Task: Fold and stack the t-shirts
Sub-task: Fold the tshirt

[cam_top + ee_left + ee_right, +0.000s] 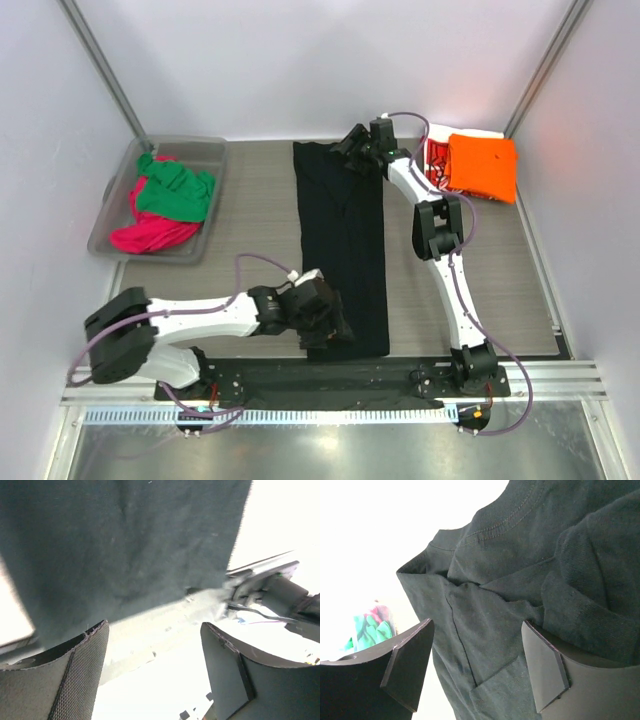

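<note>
**A:** Where is the black t-shirt (345, 240)?

**B:** In the middle of the worktop (250, 200), laid as one long strip from the near edge to the far side. The left tool (330, 318) is over its near end and the right tool (358, 142) over its far end.

**A:** Is anything crowding them?

**B:** Nothing close. A clear bin (112, 205) sits at the far left, well apart from the strip, with the green tee (178, 190) heaped on the magenta tee (150, 235). At the far right the orange tee (485, 165) lies folded on the red-and-white printed tee (437, 165), near the right arm but apart from the black cloth.

**A:** Are the tools gripping?

**B:** From above I cannot tell, but the wrist cameras settle it. The left one shows its fingers (85, 665) spread with nothing between them and the cloth just beyond. The right one shows its fingers (410, 665) spread wide over the collar (515, 510) and bunched folds, with nothing pinched.

**A:** What else do only the wrists give?

**B:** The right wrist view catches the bin's green and pink at its left edge. Only the top view shows the whole strip.
</note>
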Robot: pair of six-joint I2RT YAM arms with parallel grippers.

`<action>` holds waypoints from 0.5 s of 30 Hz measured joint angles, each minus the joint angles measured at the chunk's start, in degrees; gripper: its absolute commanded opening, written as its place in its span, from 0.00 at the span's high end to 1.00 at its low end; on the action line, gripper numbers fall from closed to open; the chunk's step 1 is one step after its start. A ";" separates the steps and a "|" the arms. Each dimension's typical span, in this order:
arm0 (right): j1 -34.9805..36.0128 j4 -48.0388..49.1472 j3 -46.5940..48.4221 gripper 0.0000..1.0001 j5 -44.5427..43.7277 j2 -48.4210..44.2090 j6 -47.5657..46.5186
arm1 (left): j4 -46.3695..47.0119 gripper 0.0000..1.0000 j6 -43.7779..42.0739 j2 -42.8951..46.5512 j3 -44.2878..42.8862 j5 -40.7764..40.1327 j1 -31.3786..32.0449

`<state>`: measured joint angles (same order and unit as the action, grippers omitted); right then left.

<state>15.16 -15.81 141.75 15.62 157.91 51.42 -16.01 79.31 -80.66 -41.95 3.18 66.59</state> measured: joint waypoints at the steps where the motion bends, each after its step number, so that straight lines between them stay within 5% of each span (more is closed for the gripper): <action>1: 0.02 0.11 -0.02 0.22 -0.07 0.00 0.04 | -2.60 0.24 -0.22 2.38 -0.66 -1.18 -0.02; 15: -1.25 -1.73 -9.18 0.05 1.14 -10.01 -2.38 | -26.99 0.16 -11.08 14.38 -15.13 -20.90 -0.09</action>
<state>13.91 -17.54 132.57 16.75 147.89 49.04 -43.00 68.23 -66.28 -57.08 -17.72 66.50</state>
